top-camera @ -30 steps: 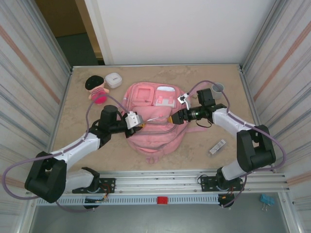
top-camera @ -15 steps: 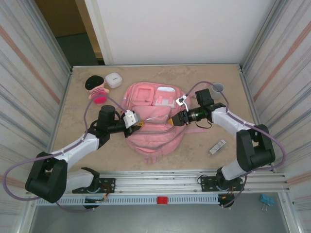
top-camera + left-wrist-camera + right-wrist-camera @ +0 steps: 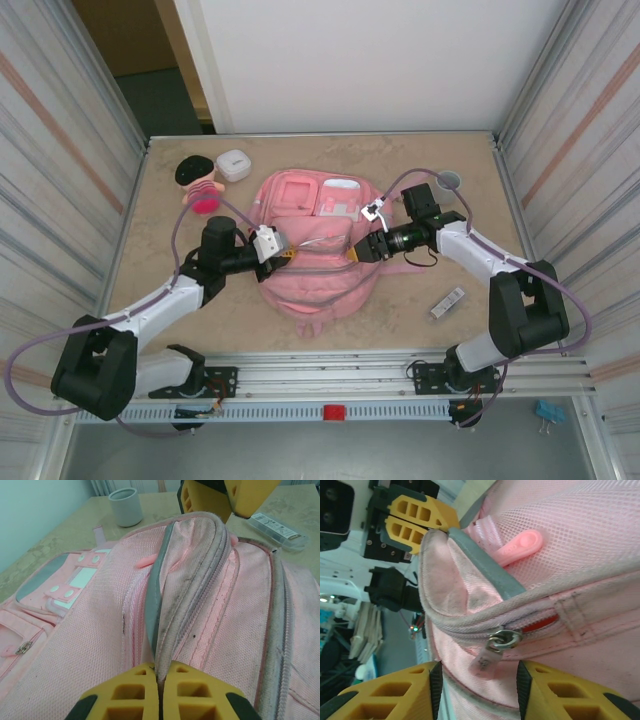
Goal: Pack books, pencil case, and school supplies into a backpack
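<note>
In the middle of the table (image 3: 160, 200), the left gripper (image 3: 159, 680) pinches the zip edge of the big pink fabric backpack (image 3: 310, 285), but the right gripper (image 3: 477, 675), its fingers apart, could slip off the small dangling pink zip pull (image 3: 487, 662).

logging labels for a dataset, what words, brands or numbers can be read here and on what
None can be read.
Dark markings on the white stick-shaped item: too blurred to read.
White patches on the backpack: no lettering to be seen.
</note>
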Motion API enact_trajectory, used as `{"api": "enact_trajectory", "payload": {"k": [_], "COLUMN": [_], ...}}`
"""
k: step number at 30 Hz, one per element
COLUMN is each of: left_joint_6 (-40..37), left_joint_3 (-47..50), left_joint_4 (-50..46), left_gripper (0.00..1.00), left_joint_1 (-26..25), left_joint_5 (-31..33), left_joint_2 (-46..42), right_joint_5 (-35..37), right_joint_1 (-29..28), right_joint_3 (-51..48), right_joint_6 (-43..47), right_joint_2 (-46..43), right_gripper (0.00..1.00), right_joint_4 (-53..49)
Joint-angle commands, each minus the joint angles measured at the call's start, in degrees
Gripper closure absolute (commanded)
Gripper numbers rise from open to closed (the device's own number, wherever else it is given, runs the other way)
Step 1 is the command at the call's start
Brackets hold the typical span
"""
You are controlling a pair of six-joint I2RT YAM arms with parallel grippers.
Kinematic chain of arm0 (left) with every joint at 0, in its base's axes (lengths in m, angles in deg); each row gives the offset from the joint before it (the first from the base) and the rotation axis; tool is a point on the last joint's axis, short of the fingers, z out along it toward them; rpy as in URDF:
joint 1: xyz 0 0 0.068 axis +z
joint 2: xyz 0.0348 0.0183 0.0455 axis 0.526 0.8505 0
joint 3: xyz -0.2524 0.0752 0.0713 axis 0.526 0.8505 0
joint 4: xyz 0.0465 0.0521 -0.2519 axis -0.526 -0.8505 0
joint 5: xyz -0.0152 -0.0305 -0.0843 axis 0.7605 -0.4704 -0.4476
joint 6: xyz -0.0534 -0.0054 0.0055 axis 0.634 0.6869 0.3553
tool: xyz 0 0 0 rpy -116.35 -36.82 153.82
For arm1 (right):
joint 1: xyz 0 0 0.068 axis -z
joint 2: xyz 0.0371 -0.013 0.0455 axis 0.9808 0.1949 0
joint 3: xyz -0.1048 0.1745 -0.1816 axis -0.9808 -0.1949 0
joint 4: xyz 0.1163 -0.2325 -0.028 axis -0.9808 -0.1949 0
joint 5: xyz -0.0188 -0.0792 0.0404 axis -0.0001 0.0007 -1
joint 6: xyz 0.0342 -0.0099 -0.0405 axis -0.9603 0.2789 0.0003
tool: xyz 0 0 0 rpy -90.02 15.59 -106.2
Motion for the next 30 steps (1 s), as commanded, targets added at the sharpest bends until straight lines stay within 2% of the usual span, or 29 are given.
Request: {"api": "enact_trajectory", "payload": {"k": [1,4,8,14,19,23,30], "left_joint_6": [2.03,2.33,3.06,4.35,4.75,4.86,3.76], "left_joint_3": [-0.53,-0.19,0.33,0.77,1.24,1.50,1.32], "left_joint_4": [7.65,8.36,9.54,10.54,10.59,10.49,7.98], "left_gripper": [1.00,1.00,1.00,1.00,1.00,1.00,1.00], "left_joint_1": [0.61,0.57,0.57,0.60,0.57,0.57,-1.10], "left_joint_5": [-3.00,-3.78,-3.67,-1.27,1.80,5.08,14.86], "left_joint_2": [-3.48,-3.71,-4.07,-4.55,-5.08,-5.56,-6.02], "right_joint_5": [3.06,3.87,2.06,2.42,2.75,4.03,3.52], "right_joint_1": [-0.41,-0.76,-1.42,-3.38,-4.56,-4.90,-5.87], "right_joint_3": [0.67,0.56,0.77,-0.01,-1.78,-2.34,-1.66], "right_joint_6": [-3.06,-3.99,-4.94,-5.44,-7.09,-10.89,-18.04], "right_joint_2": [0.28,1.06,1.91,1.11,-0.60,-2.02,-2.89], "right_gripper": [0.56,0.46,0.48,0.61,0.80,0.91,1.00], "right_joint_4": [3.49,5.49,7.28,7.22,8.70,9.83,8.41]}}
